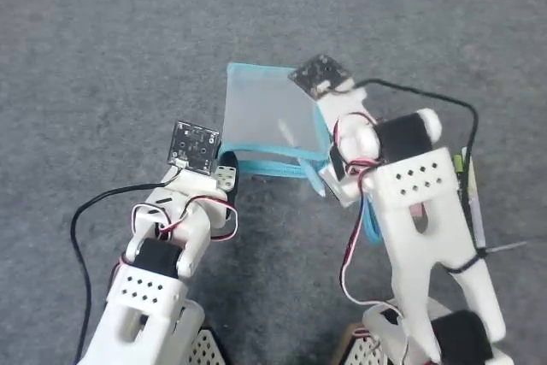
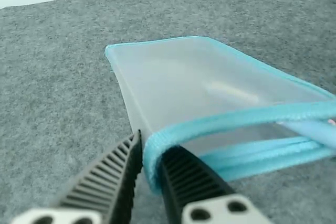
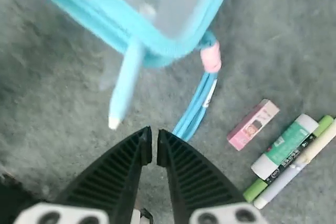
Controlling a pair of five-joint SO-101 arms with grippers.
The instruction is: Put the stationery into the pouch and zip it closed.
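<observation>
The left pincer (image 2: 149,148) is clenched on the pouch (image 2: 210,82) rim, with the pouch at its 1 o'clock. The right pincer (image 3: 154,140) is closed and empty. The blue pen (image 3: 125,85) protrudes from the mouth, so it may slip out or jam the zip.

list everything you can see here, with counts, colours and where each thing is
pouch: 1, translucent with blue trim, mid-table
pen: 1, light blue, half inside the pouch mouth
strap: 1, blue with pink tag, trailing from the pouch
eraser: 1, pink, beside the strap
glue stick: 1, green and white, next to the eraser
marker: 1, lime green, against the glue stick
white pen: 1, alongside the marker
table: 1, grey felt
left claw: 1, black, shut on the pouch rim
right claw: 1, black, shut, empty
</observation>
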